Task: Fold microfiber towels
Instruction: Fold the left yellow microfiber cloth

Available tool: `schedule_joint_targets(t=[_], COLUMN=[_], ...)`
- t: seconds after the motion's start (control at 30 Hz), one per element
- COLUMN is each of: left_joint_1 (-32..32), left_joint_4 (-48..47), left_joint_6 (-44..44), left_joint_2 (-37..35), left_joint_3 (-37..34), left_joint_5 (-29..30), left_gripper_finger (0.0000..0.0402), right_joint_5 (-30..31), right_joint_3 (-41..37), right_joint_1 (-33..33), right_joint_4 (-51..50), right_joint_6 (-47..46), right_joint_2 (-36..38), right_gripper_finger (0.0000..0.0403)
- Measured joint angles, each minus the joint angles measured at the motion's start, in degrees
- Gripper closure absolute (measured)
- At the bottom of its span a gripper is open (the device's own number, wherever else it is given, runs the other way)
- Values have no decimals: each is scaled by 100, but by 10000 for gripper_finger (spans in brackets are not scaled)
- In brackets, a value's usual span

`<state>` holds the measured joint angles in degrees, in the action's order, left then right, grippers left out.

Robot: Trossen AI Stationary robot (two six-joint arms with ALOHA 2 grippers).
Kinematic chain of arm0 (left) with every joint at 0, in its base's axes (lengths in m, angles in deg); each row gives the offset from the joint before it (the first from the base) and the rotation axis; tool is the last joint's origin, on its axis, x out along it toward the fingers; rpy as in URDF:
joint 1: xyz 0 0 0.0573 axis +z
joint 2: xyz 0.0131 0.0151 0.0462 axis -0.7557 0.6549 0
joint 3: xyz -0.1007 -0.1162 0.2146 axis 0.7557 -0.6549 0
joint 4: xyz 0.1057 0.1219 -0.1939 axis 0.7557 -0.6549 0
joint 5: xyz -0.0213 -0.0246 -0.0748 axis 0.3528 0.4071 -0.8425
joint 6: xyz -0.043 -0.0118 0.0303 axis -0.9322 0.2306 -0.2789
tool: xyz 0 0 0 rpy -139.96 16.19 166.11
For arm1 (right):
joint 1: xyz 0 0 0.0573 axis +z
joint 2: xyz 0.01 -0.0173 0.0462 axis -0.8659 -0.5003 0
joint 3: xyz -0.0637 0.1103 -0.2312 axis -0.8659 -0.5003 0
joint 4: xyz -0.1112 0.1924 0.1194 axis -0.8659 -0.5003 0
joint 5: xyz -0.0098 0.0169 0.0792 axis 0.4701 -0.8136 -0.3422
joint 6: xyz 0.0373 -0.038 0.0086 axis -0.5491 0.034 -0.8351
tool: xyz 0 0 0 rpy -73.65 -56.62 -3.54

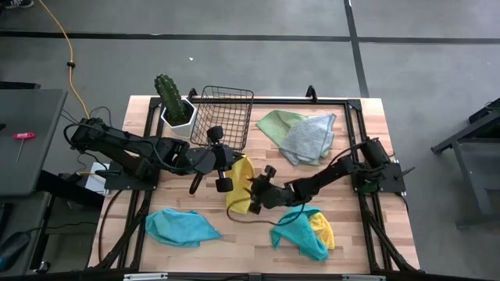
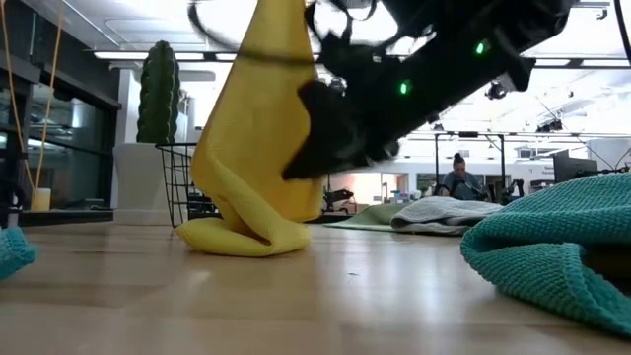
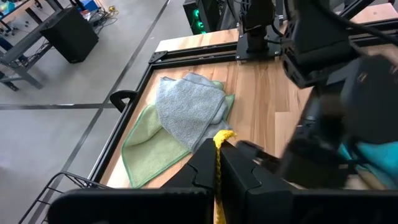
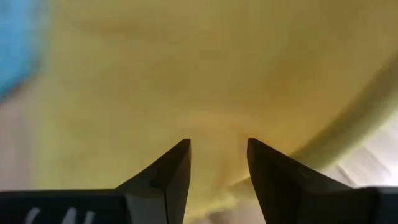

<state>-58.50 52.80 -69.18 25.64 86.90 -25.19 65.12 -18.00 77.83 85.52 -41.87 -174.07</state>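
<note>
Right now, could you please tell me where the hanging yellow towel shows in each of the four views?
High view: the yellow towel lies at table centre, between both pincers.
Low view: it hangs left of centre, its bottom bunched on the table.
Left wrist view: only a thin strip shows, pinched in the left pincer.
Right wrist view: it fills the picture.
Shared landmark: the grey towel.

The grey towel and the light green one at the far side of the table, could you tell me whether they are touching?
Touching. The left wrist view shows the grey towel lying directly on the green towel, overlapping it; the high view shows the same overlap.
</note>
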Motion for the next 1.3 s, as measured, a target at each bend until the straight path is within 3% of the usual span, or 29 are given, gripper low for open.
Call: schedule_joint_targets(t=[0.17, 0.33, 0.7, 1.17, 1.3], left_joint_1=[0, 1, 0, 0, 0], left_joint_4=[-2, -1, -2, -1, -2], left_joint_6=[1, 1, 17, 6, 6], left_joint_2=[0, 0, 0, 0, 0], left_joint_3=[0, 0, 0, 0, 0], left_joint_5=[0, 0, 0, 0, 0], left_gripper_finger=[402, 401, 401, 402, 401], right_joint_5=[591, 1140, 1737, 1682, 1561], right_joint_3=[0, -2, -2, -2, -2], right_joint_1=[-33, 73, 112, -108, -215], right_joint_4=[-715, -980, -1685, -1728, -1727], right_joint_6=[-786, -888, -1510, -1623, -1566], right_joint_2=[-2, -2, -2, -2, -2], right_gripper_finger=[254, 254, 254, 254, 282])
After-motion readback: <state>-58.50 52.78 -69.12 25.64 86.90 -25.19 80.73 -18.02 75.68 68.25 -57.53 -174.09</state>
